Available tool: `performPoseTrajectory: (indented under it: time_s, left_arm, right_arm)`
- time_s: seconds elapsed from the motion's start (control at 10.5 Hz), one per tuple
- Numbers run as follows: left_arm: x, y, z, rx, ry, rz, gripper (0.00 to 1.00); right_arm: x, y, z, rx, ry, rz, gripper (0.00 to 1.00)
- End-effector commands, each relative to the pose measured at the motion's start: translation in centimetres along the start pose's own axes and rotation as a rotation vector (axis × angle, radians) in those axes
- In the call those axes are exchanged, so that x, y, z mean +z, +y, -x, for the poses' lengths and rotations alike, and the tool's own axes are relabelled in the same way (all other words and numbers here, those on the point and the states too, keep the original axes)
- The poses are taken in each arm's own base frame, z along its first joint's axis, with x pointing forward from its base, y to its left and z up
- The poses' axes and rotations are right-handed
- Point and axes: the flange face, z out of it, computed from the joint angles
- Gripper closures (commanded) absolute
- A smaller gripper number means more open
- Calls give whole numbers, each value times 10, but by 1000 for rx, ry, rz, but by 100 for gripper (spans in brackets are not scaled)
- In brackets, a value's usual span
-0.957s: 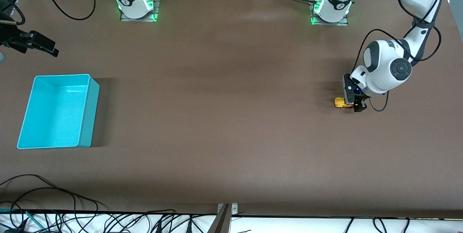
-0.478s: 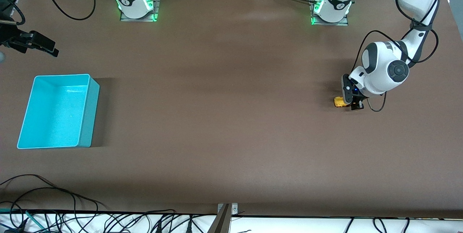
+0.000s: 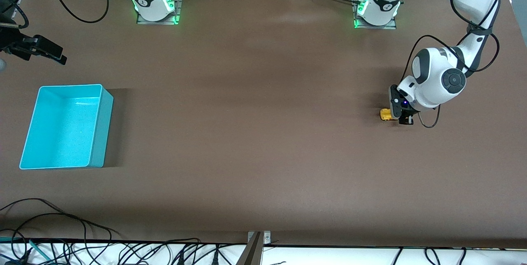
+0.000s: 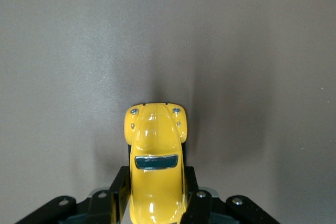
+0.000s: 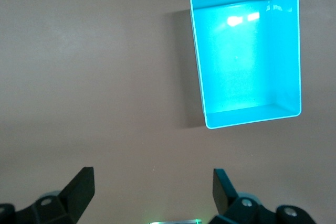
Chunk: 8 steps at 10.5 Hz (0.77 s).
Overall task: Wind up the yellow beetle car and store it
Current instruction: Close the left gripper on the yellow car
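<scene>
Brown table [image 3: 255,133], matte and bare across its middle. Left tool [image 3: 401,117] down at the left arm's end, pinching the yellow beetle car [image 4: 155,166] by its flanks, black fingers [image 4: 116,196] pressed against both sides of the rear body, wheels apparently on the table surface. Right tool [image 5: 152,190] spread wide, waiting in the air by the turquoise bin [image 3: 97,126] at the right arm's end, well apart from the car.

Judged step: securing the grip before winding. Best done by keeping the pinch square on the body, pressing the wheels lightly into the table and dragging backward in a straight line along the car's own axis, so as not to skid sideways or lift.

Car: tiny, glossy yellow, rounded hood with small silver headlights, dark windshield [image 4: 156,161] catching a highlight, nose pointing away from the tool. Likely slippery on those curved flanks.
</scene>
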Motion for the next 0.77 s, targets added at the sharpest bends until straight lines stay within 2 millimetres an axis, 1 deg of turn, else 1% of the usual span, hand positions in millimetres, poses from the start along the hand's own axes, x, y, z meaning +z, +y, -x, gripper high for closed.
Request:
performPoseTrajectory:
  time_s: [0.0,0.19,0.29,0.38,0.48,0.67]
  left_arm:
    - [-6,-3,-2,23,1,-13,99]
    - [-7,-3,-2,31,0,-16,100]
    - [-9,-4,-2,83,1,-20,100]
    - [-11,-6,-2,89,4,-25,100]
    - [-15,-9,-2,84,6,-34,100]
    - [-14,-10,1,62,10,-35,100]
  right_arm:
    - [-7,-1,2,4,-1,-10,0]
    - [-7,-1,2,3,-1,-10,0]
    - [-7,-1,2,3,-1,-10,0]
    - [-7,-2,2,1,-1,-10,0]
    - [-7,-2,2,1,-1,-10,0]
    - [-7,-1,2,3,-1,-10,0]
